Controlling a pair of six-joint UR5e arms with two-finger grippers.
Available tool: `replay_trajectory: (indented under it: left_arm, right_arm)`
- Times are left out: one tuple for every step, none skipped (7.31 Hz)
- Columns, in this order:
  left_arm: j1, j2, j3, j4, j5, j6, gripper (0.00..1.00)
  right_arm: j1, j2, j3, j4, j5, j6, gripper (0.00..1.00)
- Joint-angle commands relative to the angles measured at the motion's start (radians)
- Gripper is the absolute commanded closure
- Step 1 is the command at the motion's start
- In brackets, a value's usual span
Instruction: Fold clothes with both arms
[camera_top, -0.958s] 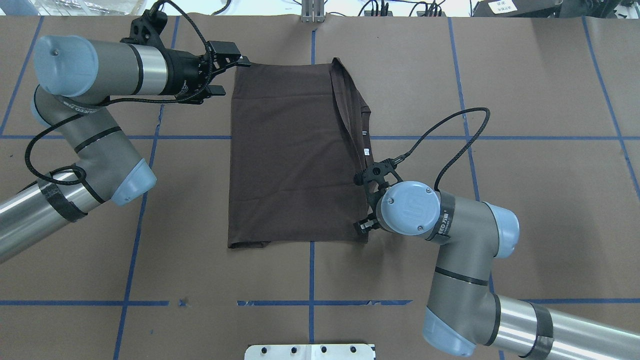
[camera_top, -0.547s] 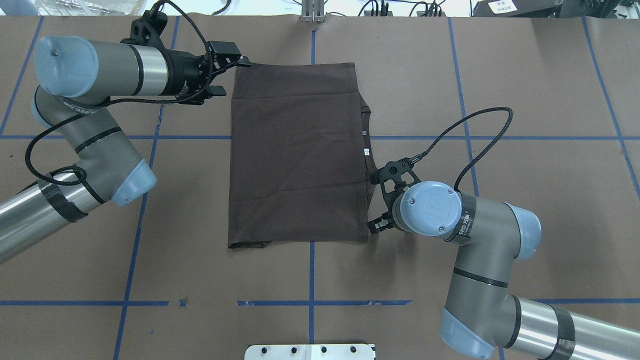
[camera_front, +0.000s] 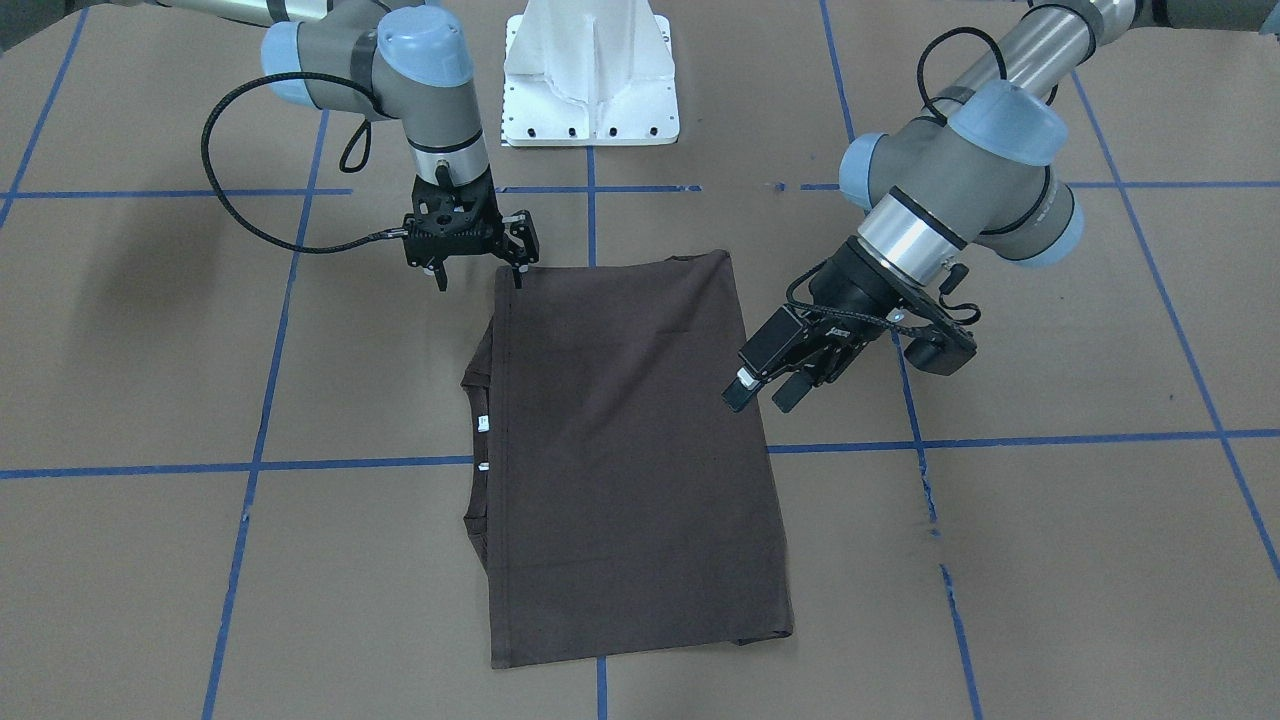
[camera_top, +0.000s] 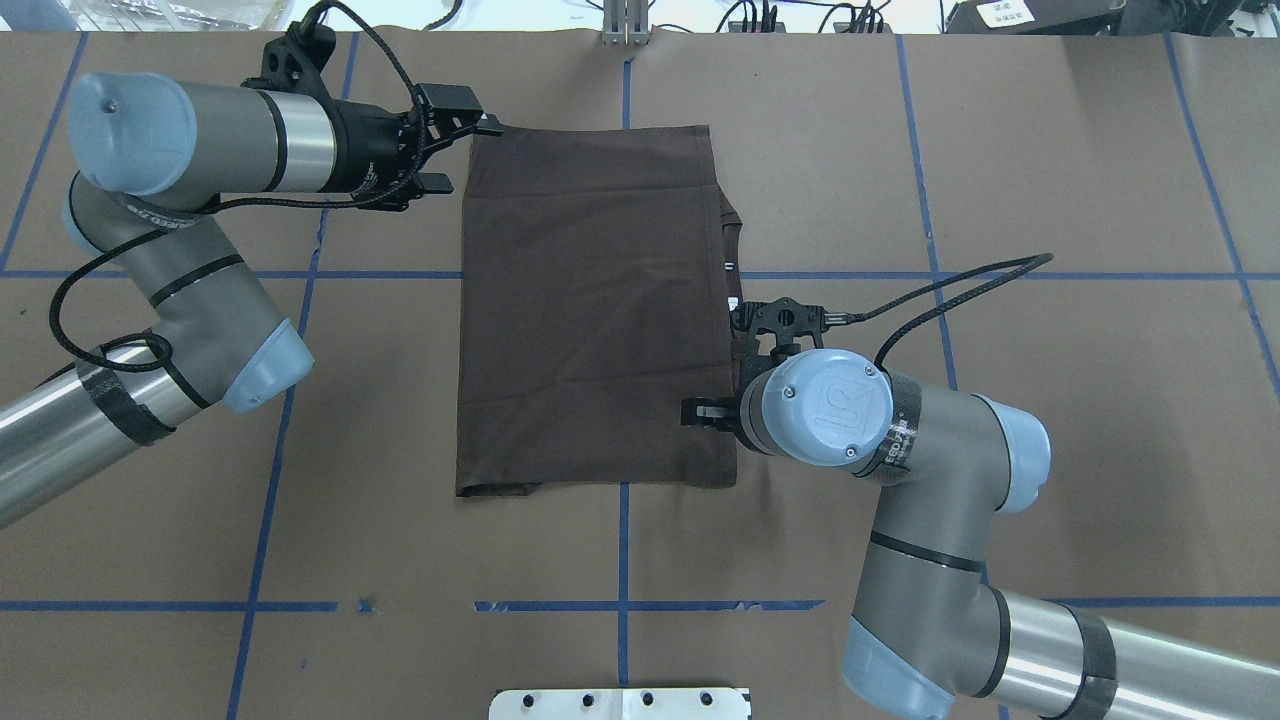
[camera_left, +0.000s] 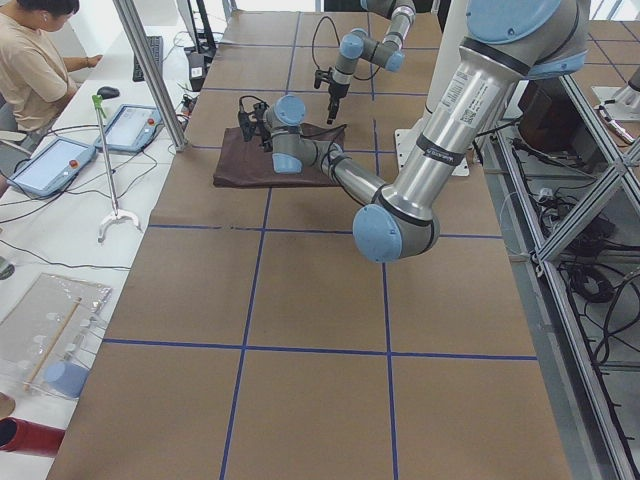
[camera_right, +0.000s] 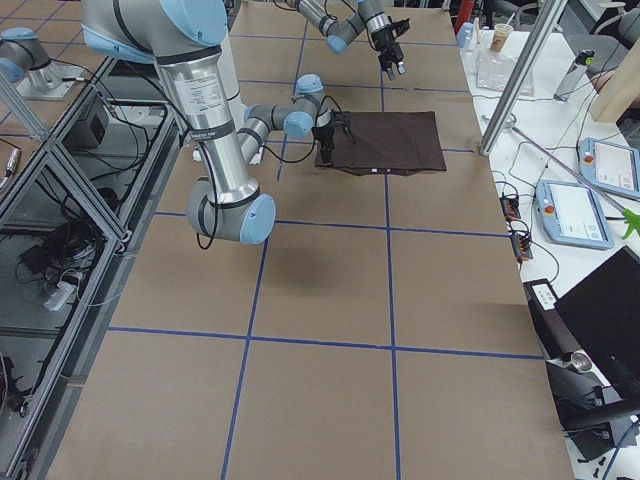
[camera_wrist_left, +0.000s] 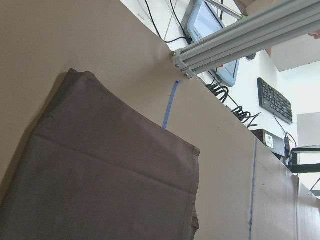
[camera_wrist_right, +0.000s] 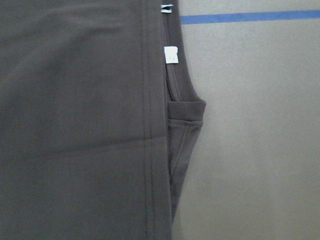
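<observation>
brown table (camera_top: 1050, 150) with blue tape grid (camera_top: 622, 540); white base (camera_front: 590, 70); person (camera_left: 30, 60) seated near two tablets (camera_left: 50, 165).

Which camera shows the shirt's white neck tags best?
The right wrist view: the white neck tags appear close up at the shirt's folded edge. The overhead and front-facing views show them only as tiny white specks. In the side views and the left wrist view I cannot make them out.
</observation>
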Motion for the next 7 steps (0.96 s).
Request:
replay_trajectory:
  left_arm:
    - [0.001, 0.006, 0.002, 0.002, -0.001, -0.003, 0.0]
    - [0.001, 0.009, 0.002, 0.006, -0.001, -0.016, 0.0]
    - [0.001, 0.009, 0.005, 0.005, -0.001, -0.016, 0.0]
    - [0.005, 0.006, 0.011, 0.018, 0.006, -0.021, 0.0]
    - [0.005, 0.008, 0.013, 0.019, 0.006, -0.023, 0.0]
    - [0.007, 0.008, 0.011, 0.019, 0.005, -0.023, 0.0]
    - [0.007, 0.008, 0.011, 0.017, 0.005, -0.032, 0.0]
  right_arm:
    - [-0.043, 0.002, 0.001, 0.002, -0.006, 0.373, 0.2]
    - [-0.075, 0.004, -0.009, 0.002, -0.01, 0.464, 0.25]
    - [-0.08, 0.007, -0.015, 0.045, -0.01, 0.524, 0.27]
    - [-0.079, 0.008, -0.068, 0.123, -0.012, 0.567, 0.27]
    - [-0.074, 0.016, -0.097, 0.149, -0.012, 0.574, 0.27]
    - [-0.062, 0.017, -0.096, 0.15, -0.01, 0.573, 0.27]
    - [-0.05, 0.019, -0.089, 0.148, -0.004, 0.568, 0.27]
